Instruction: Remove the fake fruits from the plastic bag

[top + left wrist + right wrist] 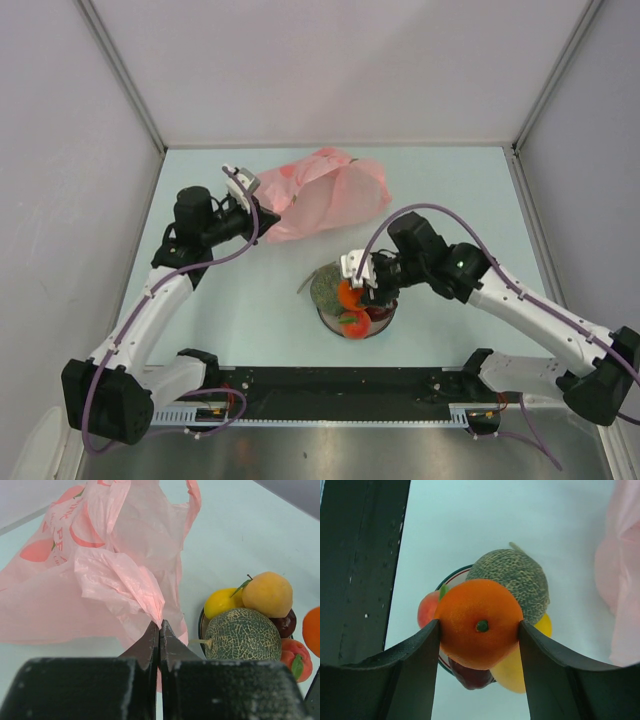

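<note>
The pink plastic bag (320,195) lies crumpled at the back of the table. My left gripper (250,192) is shut on a fold of its near edge, seen up close in the left wrist view (160,626), where the bag (100,555) fills the left half. My right gripper (479,630) is shut on the orange ball (479,624) and holds it high above the plate (385,322). On the plate sit the netted melon (327,285), a yellow-orange oval (267,594), a yellow fruit (222,601), a dark red piece (472,677) and a red piece (295,652).
The plate's rim (451,577) shows under the fruits. A black rail (340,385) runs along the table's near edge between the arm bases. Grey walls close in the table on the left, back and right.
</note>
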`<state>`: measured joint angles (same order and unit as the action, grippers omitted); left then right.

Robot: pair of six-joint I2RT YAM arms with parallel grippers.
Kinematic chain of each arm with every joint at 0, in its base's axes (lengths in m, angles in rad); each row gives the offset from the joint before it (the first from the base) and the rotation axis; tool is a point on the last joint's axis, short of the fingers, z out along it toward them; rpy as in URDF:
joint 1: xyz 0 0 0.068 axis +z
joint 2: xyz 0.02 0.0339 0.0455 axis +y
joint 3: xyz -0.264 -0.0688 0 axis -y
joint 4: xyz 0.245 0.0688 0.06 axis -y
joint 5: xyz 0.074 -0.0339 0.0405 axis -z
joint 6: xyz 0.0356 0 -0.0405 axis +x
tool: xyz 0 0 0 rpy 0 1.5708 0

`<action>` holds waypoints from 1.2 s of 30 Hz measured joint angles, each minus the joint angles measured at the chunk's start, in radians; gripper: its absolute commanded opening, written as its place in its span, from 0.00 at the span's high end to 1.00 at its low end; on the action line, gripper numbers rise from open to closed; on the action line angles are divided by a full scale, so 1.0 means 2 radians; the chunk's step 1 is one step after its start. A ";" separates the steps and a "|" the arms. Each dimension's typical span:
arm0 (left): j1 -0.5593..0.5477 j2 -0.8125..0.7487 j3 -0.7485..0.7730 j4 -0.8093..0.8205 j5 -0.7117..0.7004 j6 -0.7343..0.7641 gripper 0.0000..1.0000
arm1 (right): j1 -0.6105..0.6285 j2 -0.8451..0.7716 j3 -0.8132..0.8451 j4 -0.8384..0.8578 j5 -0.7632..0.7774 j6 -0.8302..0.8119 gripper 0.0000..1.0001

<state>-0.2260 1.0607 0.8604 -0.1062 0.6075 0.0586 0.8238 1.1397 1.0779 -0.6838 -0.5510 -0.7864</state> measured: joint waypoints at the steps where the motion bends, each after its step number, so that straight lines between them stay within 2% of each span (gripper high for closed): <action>1: 0.000 0.000 0.000 0.000 0.001 0.000 1.00 | 0.010 -0.007 -0.006 -0.005 0.008 -0.011 0.67; 5: 0.000 -0.005 -0.004 0.000 0.001 -0.003 1.00 | 0.039 -0.026 -0.030 -0.022 0.033 -0.046 0.68; 14: 0.000 -0.042 -0.028 -0.009 0.001 -0.003 1.00 | 0.045 -0.031 -0.073 -0.022 0.070 -0.097 0.68; 36: 0.000 -0.045 -0.040 -0.011 0.003 -0.003 1.00 | 0.047 -0.031 -0.088 0.019 0.085 -0.103 0.67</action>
<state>-0.2256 0.9703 0.7795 -0.1284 0.6144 0.0521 0.9176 1.0767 0.9028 -0.6449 -0.3805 -0.9916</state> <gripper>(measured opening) 0.008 0.618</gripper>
